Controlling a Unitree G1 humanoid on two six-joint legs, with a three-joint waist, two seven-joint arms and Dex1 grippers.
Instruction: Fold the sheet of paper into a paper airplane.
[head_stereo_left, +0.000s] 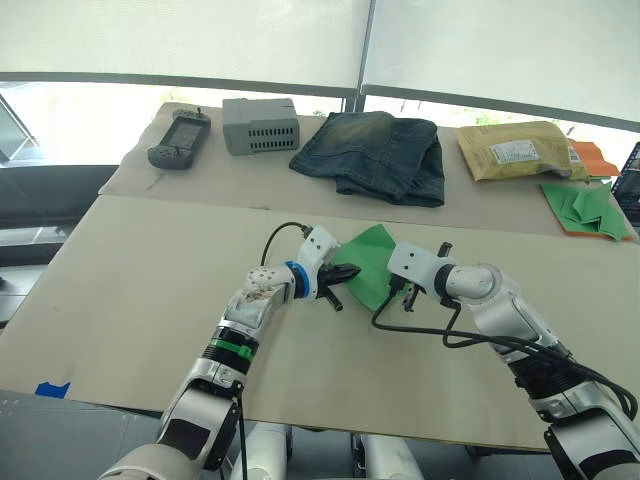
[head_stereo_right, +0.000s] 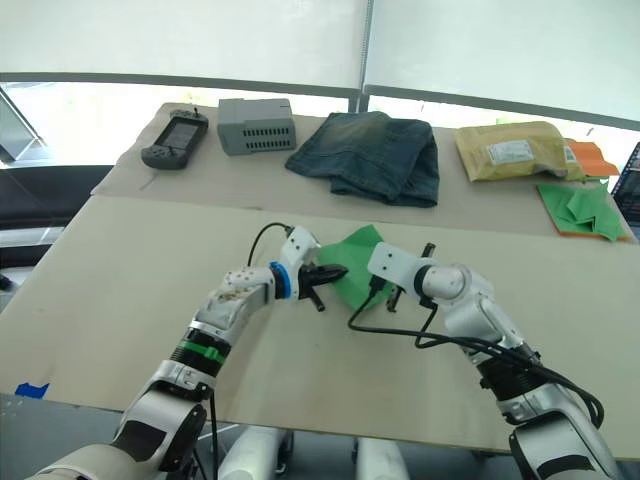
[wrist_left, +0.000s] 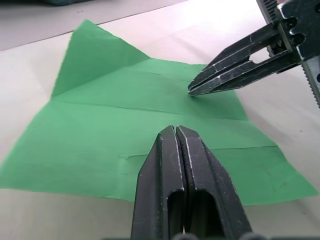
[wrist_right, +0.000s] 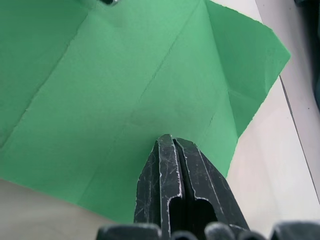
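My left tool (wrist_left: 176, 131) and right tool (wrist_right: 171, 141), each two scuffed black fingers, are clenched shut, holding nothing, tips over the sheet of paper (head_stereo_left: 372, 264). Thin, bright green, creased, one corner folded, it lies on the matte beige table (head_stereo_left: 150, 280).

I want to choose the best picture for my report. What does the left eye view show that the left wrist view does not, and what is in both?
The left eye view adds the blue jeans, a grey box, a handheld controller, a padded envelope and a heap of green paper pieces.

The left wrist view adds the sheet's crease lines and one raised corner.

Both show the sheet of paper, the shut left end effector and the shut right end effector pressing it.
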